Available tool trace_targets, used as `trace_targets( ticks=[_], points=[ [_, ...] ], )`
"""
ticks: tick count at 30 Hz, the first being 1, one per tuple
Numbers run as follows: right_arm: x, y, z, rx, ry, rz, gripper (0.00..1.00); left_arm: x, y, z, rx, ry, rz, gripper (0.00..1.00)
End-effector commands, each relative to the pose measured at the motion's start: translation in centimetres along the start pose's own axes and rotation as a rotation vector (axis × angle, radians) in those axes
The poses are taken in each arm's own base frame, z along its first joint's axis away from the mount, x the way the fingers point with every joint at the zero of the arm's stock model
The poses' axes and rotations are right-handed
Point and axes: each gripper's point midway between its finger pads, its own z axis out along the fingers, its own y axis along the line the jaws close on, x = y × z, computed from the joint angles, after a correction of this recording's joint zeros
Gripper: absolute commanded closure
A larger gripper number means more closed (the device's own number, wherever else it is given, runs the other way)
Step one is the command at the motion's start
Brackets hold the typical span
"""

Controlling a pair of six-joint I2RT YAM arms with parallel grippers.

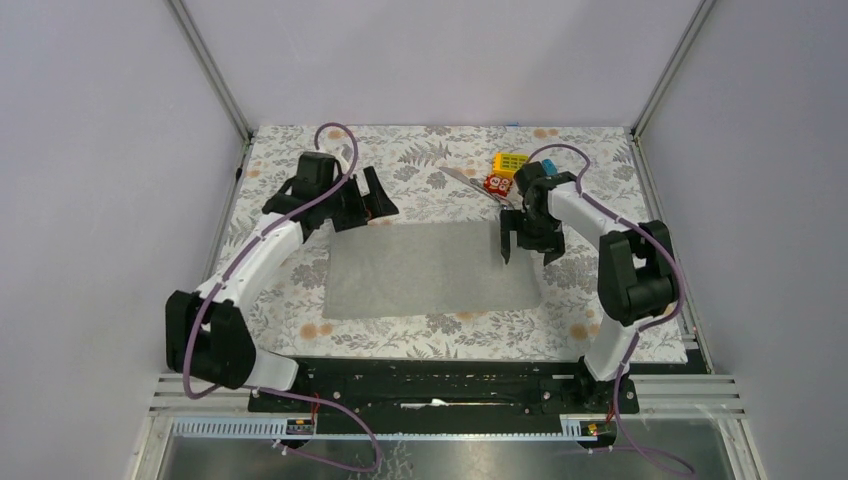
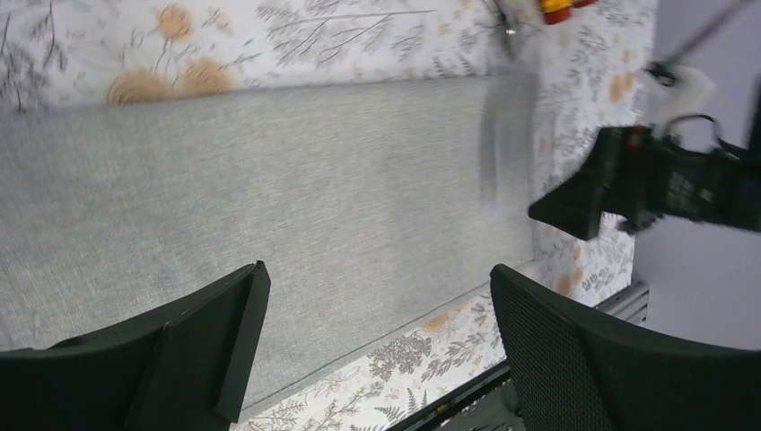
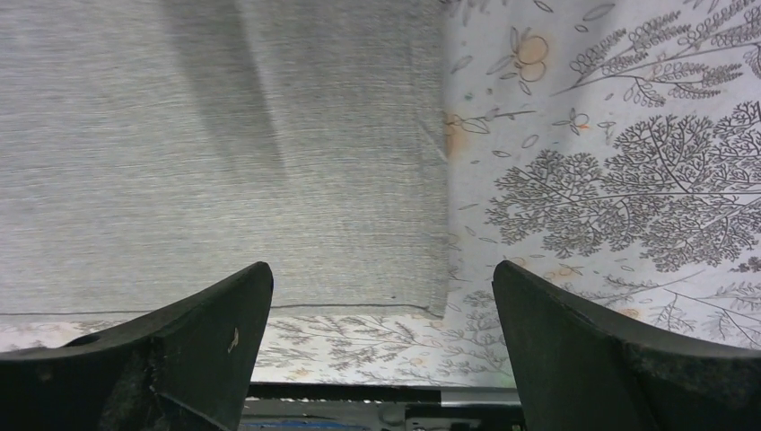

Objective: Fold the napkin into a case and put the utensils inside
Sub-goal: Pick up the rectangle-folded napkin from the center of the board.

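One plain grey woven-cloth napkin (image 1: 430, 270) lies flat and unfolded at the centre of the surface, on a white floral-print tablecloth (image 1: 300, 300). Its near edge runs parallel to the arm bases. The weave is fine and matte, w/ crisp straight edges and no creases visible, so the fold is prob. not yet begun.

At the napkin's far-left corner hangs the left tool (image 1: 372, 200). It is released, jaws wide, w/ nothing between them. Over the right edge the right tool (image 1: 527, 250) points down, also released and empty. Its wrist view shows the near-right cloth corner framed between its black fingers (image 3: 206, 323). Whether either tip touches the cloth I can't tell. One tool per side looks like a setup for pinching both at once and drawing the far edge toward the near one.

Beyond the far edge, close to the cloth, lie the slim shiny silver metal utensils (image 1: 465, 180), just beside a red toy block (image 1: 496, 183) and a yellow toy block (image 1: 510, 162). They are too small to tell spoon from the other piece.
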Motion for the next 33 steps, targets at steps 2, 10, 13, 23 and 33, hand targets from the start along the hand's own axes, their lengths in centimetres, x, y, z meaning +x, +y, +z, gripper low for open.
trace_targets(
  ticks=[2, 10, 13, 23, 33],
  points=[
    [0.1, -1.8, -0.5, 0.03, 0.073, -0.005, 0.0, -1.3, -3.0, -3.8, 0.087, -0.04, 0.192, 0.01],
    [-0.7, -0.8, 2.1, -0.008, 0.094, 0.015, 0.1, -2.6, -2.8, -5.2, 0.055, -0.122, 0.279, 0.01],
    [-1.2, -0.6, 2.8, 0.002, 0.077, 0.026, 0.15, -2.1, -2.1, -4.8, 0.043, -0.126, 0.285, 0.01],
    [-1.1, 0.2, 5.9, -0.001, 0.097, 0.047, 0.28, -1.3, -1.3, -4.1, 0.041, -0.102, 0.284, 0.01],
    [0.5, -1.0, 8.4, 0.063, 0.063, 0.044, 0.54, -1.4, -1.0, -4.2, 0.051, -0.107, 0.274, 0.01]
  ],
)
